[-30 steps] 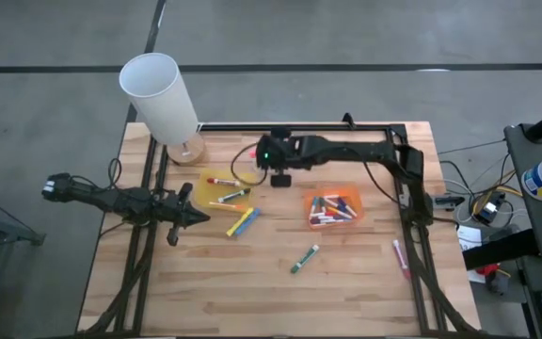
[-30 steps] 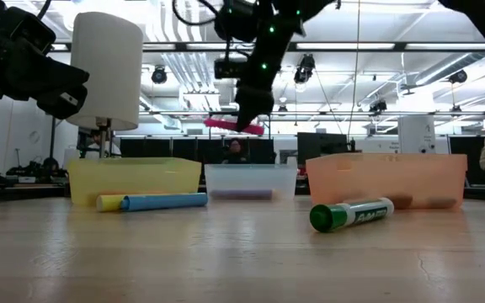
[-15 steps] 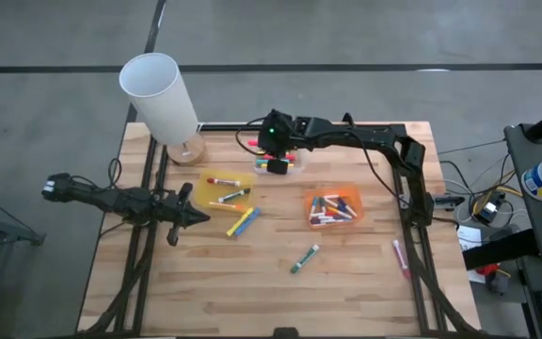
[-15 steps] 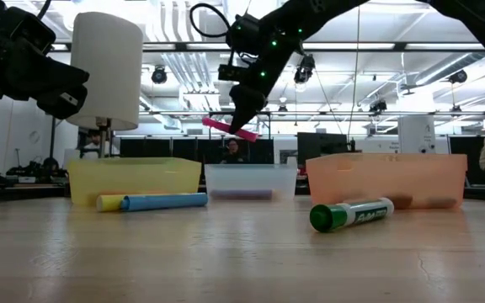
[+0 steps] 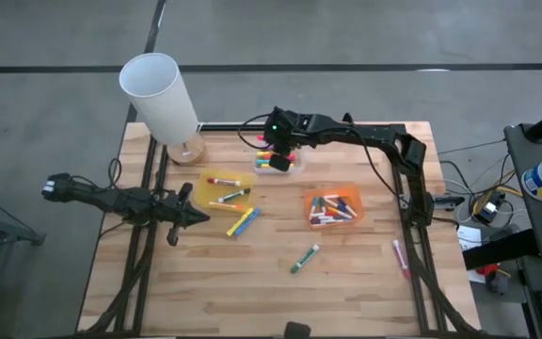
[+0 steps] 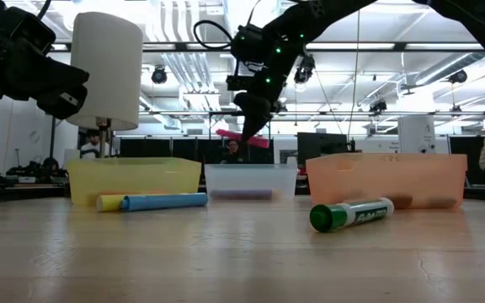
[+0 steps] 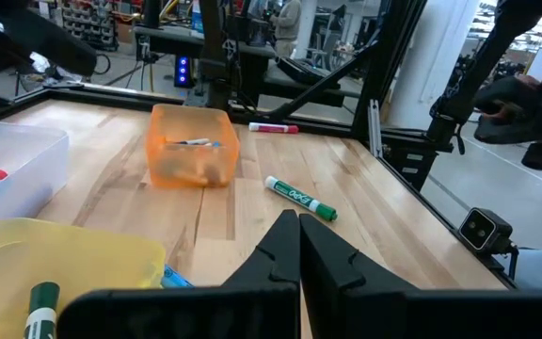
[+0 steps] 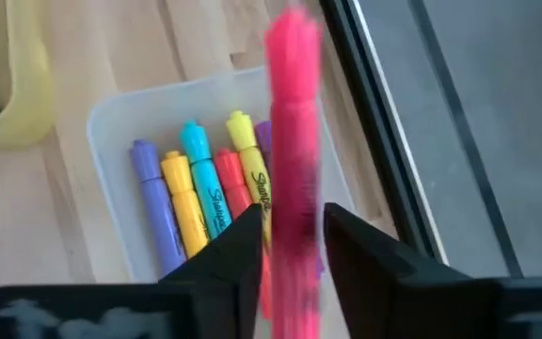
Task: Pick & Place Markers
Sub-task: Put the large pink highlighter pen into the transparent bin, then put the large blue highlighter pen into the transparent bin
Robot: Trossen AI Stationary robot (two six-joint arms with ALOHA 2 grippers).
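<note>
Three small trays sit on the wooden table (image 5: 346, 282) in the high view. The clear tray (image 5: 278, 163), just above the frame's centre, holds purple, yellow, blue and red markers (image 8: 196, 193) lying side by side. The yellow tray (image 5: 207, 186), left of centre, holds a red-capped marker (image 5: 222, 181) and a green-capped marker (image 5: 234, 195). The orange tray (image 5: 309, 200), right of centre, is packed with a mixed-colour heap of markers (image 5: 333, 209).

Loose on the wood, a yellow marker and a blue marker (image 5: 243, 222) lie together just below the yellow tray, a green marker (image 5: 304, 258) lies below the centre, and a pink-capped marker (image 5: 400, 256) rests near the right edge of the table. A white lamp (image 5: 161, 98) stands at the upper left.

The right gripper (image 5: 273, 151) reaches in from the right of the frame and hangs above the clear tray. In the right wrist view a pink marker (image 8: 294, 160), blurred, lies between its parted fingers (image 8: 229, 254), directly over the clear tray; whether they still pinch it cannot be told.

The left gripper (image 5: 199, 217) waits raised at the left of the frame, beside the yellow tray, its jaws closed with nothing between them
</note>
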